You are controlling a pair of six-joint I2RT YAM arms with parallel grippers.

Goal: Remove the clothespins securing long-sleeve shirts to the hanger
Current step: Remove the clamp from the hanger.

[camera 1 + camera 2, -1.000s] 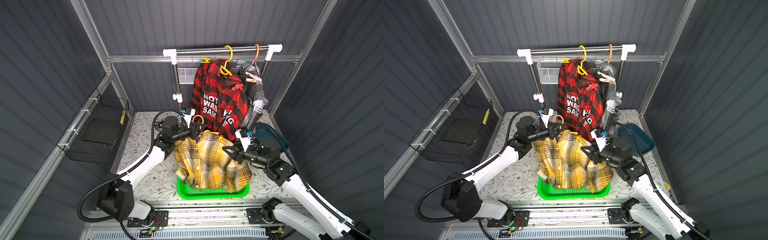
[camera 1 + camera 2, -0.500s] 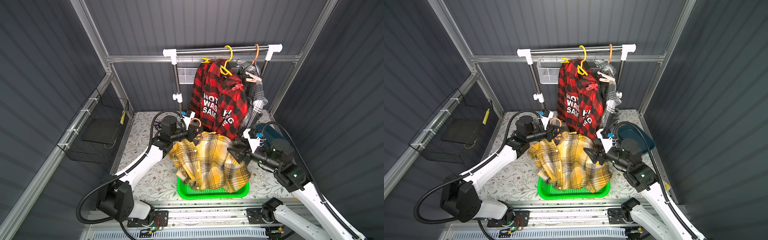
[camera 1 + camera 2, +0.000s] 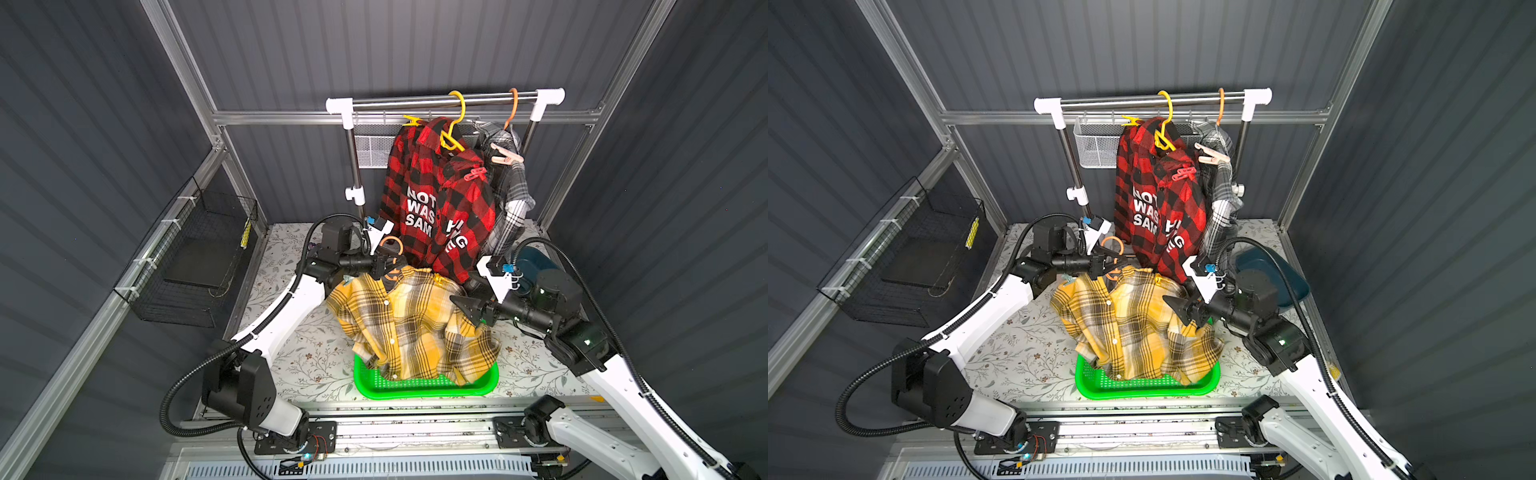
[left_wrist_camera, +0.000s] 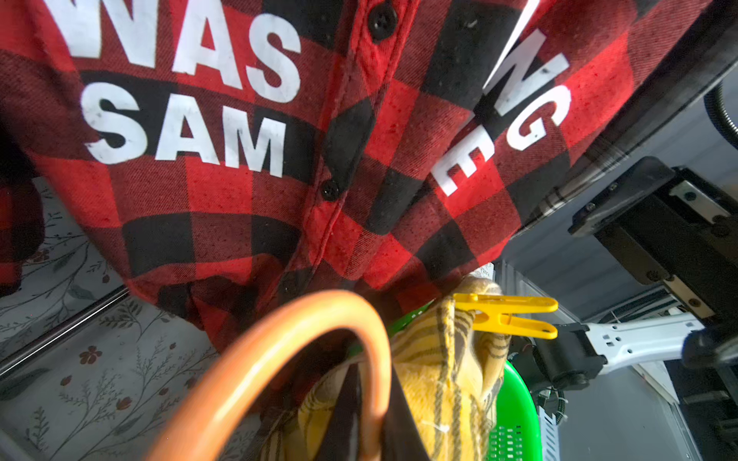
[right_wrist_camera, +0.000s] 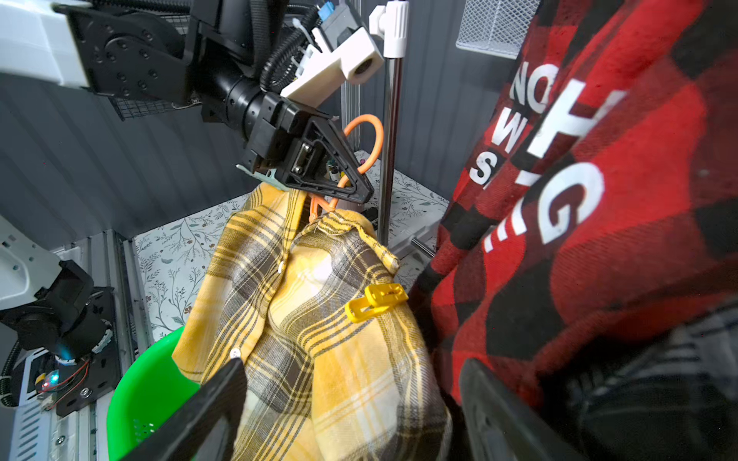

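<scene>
Backed off to the right, the right gripper (image 3: 467,311) now stands wide open and empty beside the yellow plaid shirt (image 3: 407,324). The left gripper (image 3: 388,266) is clamped tight on the orange hanger (image 3: 392,249), holding that shirt over the green basket (image 3: 424,384). A yellow clothespin (image 5: 375,301) pinches the shirt's shoulder on the right.

Yellow-black plaid shirt (image 3: 411,328); red-black check shirt (image 3: 432,195) with white letters; grey-white plaid shirt (image 3: 514,189); yellow clothespin (image 5: 375,301); salmon-pink clothespin (image 3: 505,154); orange hanger (image 3: 392,243); green basket (image 3: 424,384); table (image 3: 316,353) white with floral print.
</scene>
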